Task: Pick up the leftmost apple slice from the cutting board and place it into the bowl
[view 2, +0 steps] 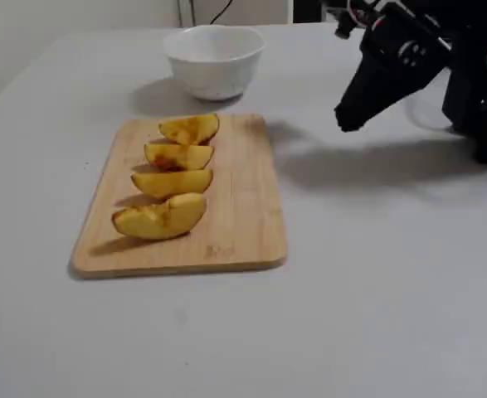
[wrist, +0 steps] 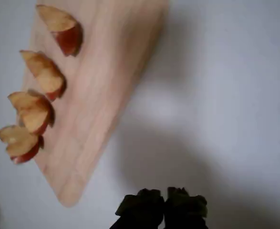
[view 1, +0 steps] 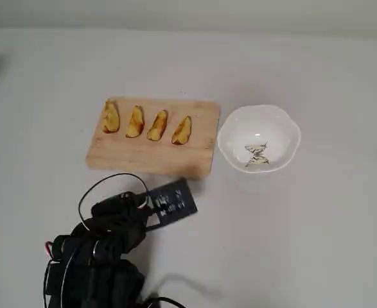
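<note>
tool (wrist: 164, 206) closed and empty, off the board (view 1: 151, 157) at its 6 o'clock. target slice (view 1: 111, 117) sits at the board's 10 o'clock. advise opening before descending; bowl (view 1: 230, 144) waits at 3 o'clock.

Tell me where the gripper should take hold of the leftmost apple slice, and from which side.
Probably from above, across the middle of the leftmost apple slice, pinching its two long faces. It stands apart from its neighbour on the cutting board, leaving finger room.
</note>
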